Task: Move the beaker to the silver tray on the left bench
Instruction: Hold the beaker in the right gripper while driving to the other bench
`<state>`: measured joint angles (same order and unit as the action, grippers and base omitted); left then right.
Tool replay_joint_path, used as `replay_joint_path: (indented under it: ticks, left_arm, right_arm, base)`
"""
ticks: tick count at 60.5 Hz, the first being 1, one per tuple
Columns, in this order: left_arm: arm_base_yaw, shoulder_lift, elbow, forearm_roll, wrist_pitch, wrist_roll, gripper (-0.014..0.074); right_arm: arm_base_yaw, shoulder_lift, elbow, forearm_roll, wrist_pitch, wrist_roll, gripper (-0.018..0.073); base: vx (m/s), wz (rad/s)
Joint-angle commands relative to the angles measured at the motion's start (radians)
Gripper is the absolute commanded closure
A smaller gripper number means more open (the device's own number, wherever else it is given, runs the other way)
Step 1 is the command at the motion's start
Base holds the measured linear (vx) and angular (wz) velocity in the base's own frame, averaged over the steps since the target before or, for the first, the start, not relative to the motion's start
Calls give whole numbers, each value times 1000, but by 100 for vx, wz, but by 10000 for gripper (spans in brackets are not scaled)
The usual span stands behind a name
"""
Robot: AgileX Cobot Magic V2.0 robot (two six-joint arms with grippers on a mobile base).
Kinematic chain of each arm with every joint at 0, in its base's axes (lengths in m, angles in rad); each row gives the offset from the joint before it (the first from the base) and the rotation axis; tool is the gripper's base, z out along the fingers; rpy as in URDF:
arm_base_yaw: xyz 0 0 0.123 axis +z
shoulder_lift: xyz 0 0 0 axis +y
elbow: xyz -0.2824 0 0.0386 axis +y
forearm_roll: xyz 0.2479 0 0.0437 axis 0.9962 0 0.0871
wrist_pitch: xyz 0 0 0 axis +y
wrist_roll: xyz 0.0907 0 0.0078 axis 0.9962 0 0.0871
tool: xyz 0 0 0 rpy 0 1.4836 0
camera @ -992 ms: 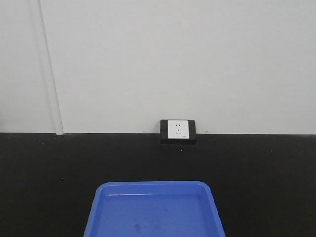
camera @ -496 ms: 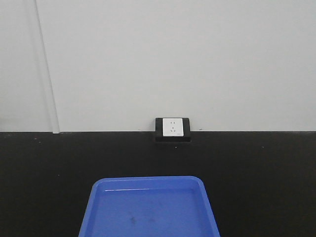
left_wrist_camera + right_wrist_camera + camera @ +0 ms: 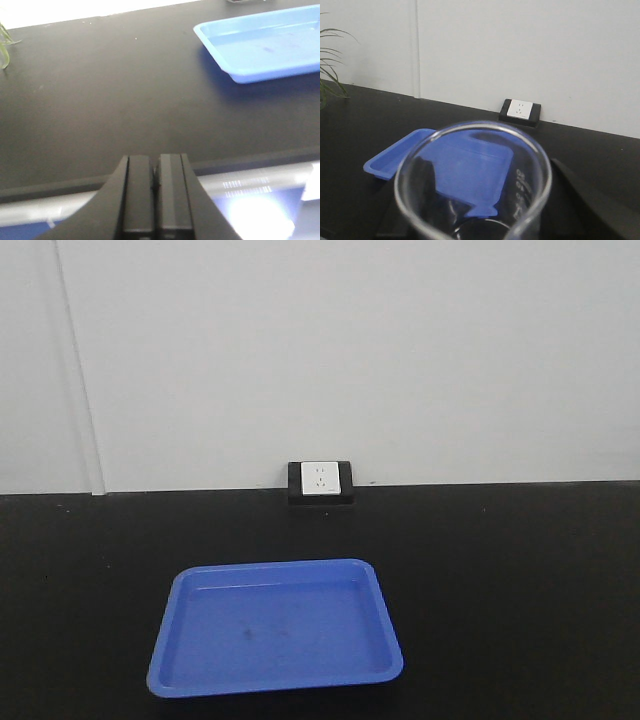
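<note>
Clamped in the right claw (image 3: 487, 220), dark fingers at three and nine o'clock of the glass: the small clear glass beaker with faint printed marks (image 3: 522, 182), seemingly upright, round rim uppermost, carried above the wide matte black table (image 3: 520, 580). Pressed shut on nothing: the left claw (image 3: 155, 200), hanging short of the table's near edge. Beyond the beaker, at eleven o'clock, a shallow blue plastic tray (image 3: 395, 157); at about twelve, a white wall socket (image 3: 320, 480). No silver tray or left bench anywhere in view; judged to lie off toward nine o'clock. Open room all round; mind the near edge when swinging.
</note>
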<state>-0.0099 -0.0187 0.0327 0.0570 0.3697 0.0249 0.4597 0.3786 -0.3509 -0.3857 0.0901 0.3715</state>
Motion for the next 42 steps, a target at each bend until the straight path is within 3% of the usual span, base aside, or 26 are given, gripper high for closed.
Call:
replay_joint_path:
  ticks: [1, 42]
  left_arm:
    - [-6, -7, 20, -3, -75, -2, 595]
    - [-6, -7, 20, -3, -75, -2, 595]
  right_arm:
    - [-4, 7, -31, -12, -77, -4, 570]
    - [-4, 7, -31, -12, -76, -4, 570]
  base:
    - [-25, -4]
    - [-32, 22]
